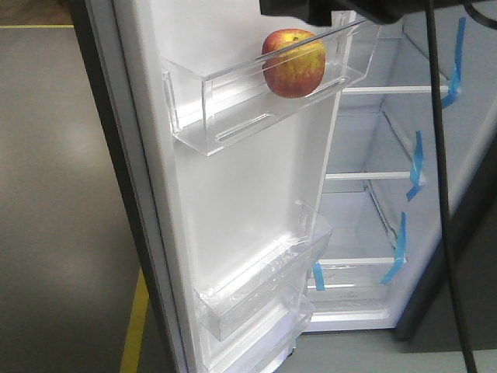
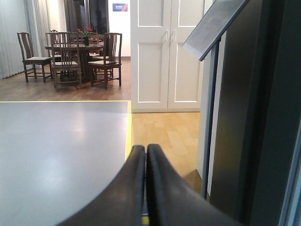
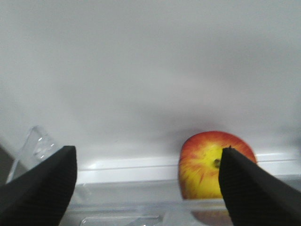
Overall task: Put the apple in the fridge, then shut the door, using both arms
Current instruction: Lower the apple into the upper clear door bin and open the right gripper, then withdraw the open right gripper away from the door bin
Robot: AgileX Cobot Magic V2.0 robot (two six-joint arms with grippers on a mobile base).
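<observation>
The apple [image 1: 293, 64], red with yellow patches, sits in the upper clear bin [image 1: 233, 116] on the white inner lining of the open door [image 1: 248, 210]. The fridge [image 1: 373, 210] stands open behind it, white inside with glass shelves. In the right wrist view my right gripper [image 3: 148, 181] is open in front of that bin. The apple [image 3: 204, 165] lies inside the bin, partly behind the right fingertip [image 3: 244, 188], and nothing is held. A black part of an arm [image 1: 342, 9] shows at the top edge. My left gripper [image 2: 145, 150] is shut on nothing, beside the door's dark outer face [image 2: 249, 122].
Lower clear bins [image 1: 256, 287] hang on the door. Blue tape strips [image 1: 415, 159] mark the shelves. A black cable [image 1: 443, 194] hangs in front of the fridge. A yellow floor line [image 1: 136, 318] runs left of the door. A grey board on a pole [image 2: 214, 28], white doors [image 2: 164, 52] and dining chairs [image 2: 80, 56] lie ahead of the left gripper.
</observation>
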